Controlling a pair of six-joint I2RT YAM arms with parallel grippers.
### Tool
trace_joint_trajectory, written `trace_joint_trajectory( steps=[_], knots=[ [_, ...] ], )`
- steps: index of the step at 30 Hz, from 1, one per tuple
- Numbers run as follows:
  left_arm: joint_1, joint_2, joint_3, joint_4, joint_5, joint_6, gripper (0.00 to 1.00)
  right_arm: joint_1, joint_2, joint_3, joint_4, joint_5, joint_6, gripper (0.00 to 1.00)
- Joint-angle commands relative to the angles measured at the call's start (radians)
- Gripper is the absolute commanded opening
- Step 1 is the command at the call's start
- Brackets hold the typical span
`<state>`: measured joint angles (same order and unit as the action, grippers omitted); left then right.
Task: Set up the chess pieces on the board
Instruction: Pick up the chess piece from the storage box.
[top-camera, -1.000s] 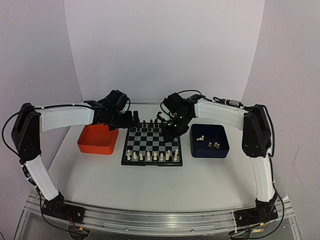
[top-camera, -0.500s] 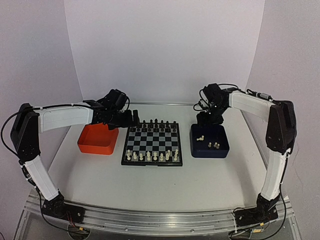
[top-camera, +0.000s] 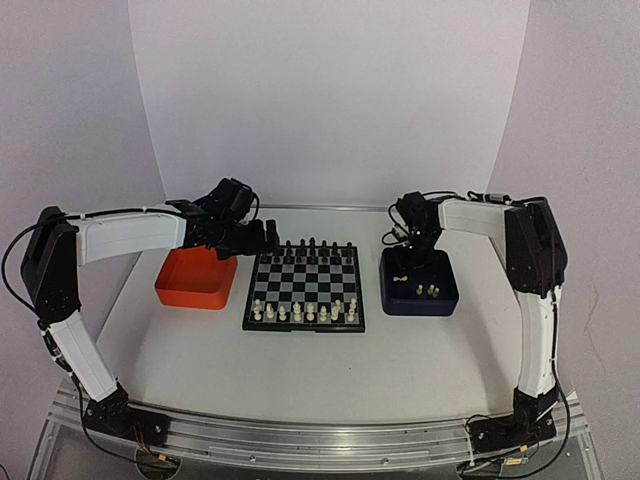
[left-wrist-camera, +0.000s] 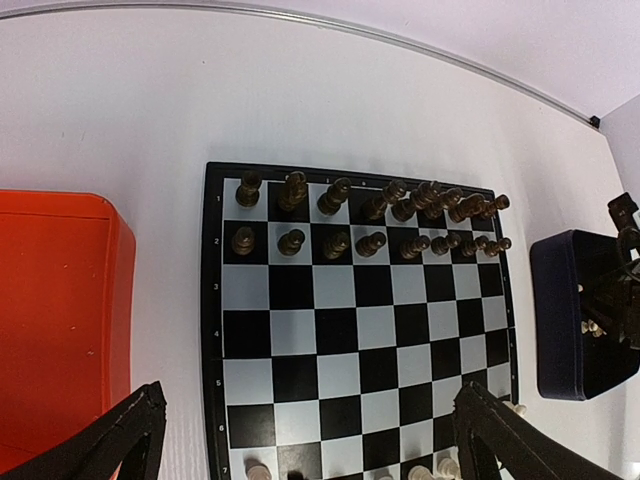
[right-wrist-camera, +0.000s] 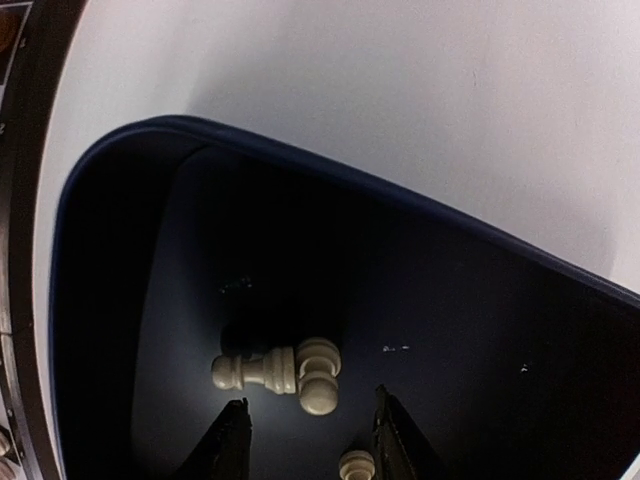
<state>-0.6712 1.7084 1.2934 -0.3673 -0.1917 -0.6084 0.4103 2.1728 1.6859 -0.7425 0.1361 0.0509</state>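
Since white pieces (top-camera: 300, 312) fill most of the two near rows of the board (top-camera: 305, 280) and black men (top-camera: 312, 245) line the far rows, the step in hand looks like fetching one of the last pieces from the blue tray (top-camera: 420, 306), which sits just right of the board on the tabletop (top-camera: 300, 370).

The right claw (right-wrist-camera: 312, 445) hangs low inside the tray's far-left corner, jaws partly apart and clamped on nothing. Just ahead of its fingertips one piece lies on its side, touching another that stands upright. A third shows between the fingers (right-wrist-camera: 232, 440), nearer the right-hand one; whether it touches that finger I cannot tell. A few more sit toward the tray's near side.

The next move probably calls for centring on a single piece, so the touching pair is not pinched together, then closing and carrying it to a free square. Which square is free is too small to tell.

The left claw (left-wrist-camera: 310, 400) is spread wide and empty, hovering by the board's far-left corner, next to the orange tray (top-camera: 190, 292).
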Motion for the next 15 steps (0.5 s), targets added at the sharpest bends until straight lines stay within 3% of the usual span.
trace_joint_trajectory(
  steps=[1, 8, 15],
  knots=[
    [0.005, -0.038, 0.0, 0.005, 0.004, -0.014, 1.0, 0.0, 0.023, 0.048, 0.02, 0.027, 0.002, 0.22],
    [0.006, -0.038, -0.005, 0.024, 0.019, -0.001, 1.0, 0.0, 0.037, 0.057, 0.028, 0.06, 0.004, 0.03],
    [0.005, -0.025, 0.006, 0.028, 0.021, 0.016, 1.0, 0.001, 0.005, 0.042, 0.032, 0.058, -0.004, 0.0]
  ],
)
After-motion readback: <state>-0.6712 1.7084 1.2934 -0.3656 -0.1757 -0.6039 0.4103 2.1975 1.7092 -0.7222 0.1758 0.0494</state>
